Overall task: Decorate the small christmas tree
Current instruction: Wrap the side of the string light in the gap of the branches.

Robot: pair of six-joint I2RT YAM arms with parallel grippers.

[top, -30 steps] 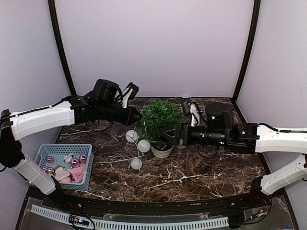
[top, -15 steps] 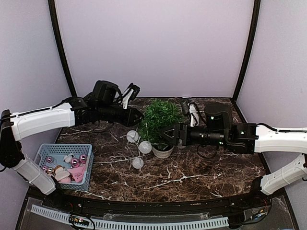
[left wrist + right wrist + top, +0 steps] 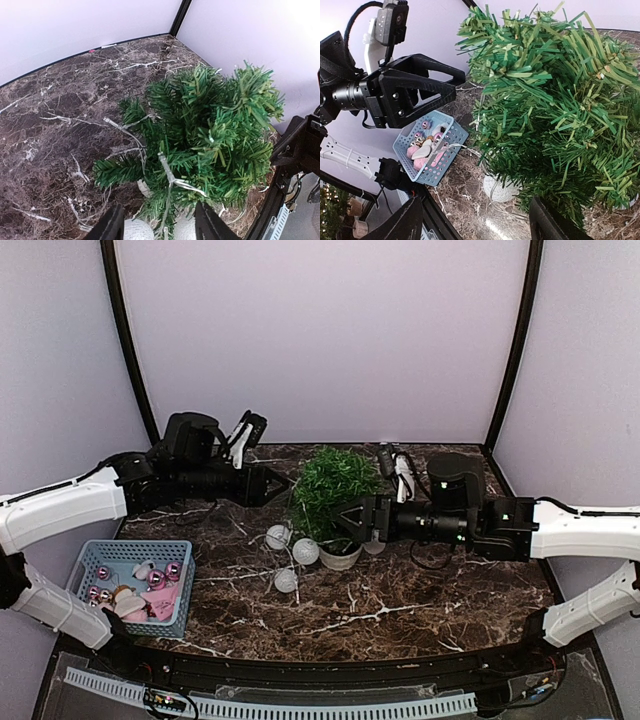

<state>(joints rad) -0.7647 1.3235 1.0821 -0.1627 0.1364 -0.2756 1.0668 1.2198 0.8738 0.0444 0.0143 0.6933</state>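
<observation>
The small christmas tree (image 3: 333, 483) stands mid-table in its white pot (image 3: 339, 556). A thin light string (image 3: 169, 170) lies draped over its branches (image 3: 220, 125). Three white woven balls on that string rest on the marble left of the pot (image 3: 306, 551). My left gripper (image 3: 281, 483) hovers at the tree's left side, open, its fingers on either side of the wire without touching it (image 3: 160, 227). My right gripper (image 3: 349, 519) sits low against the tree's right side, open, with branches (image 3: 555, 115) and one white ball (image 3: 502, 188) in front of it (image 3: 480, 220).
A blue basket (image 3: 135, 543) with pink baubles and pale ornaments stands at the near left, also seen in the right wrist view (image 3: 445, 165). Cables and a small black device (image 3: 398, 466) are part of my right arm. Purple walls close the back and sides.
My left gripper has gone from shut to open, letting go of the light string on the tree, and the left arm has drawn back to the left. The right arm has stayed put.
</observation>
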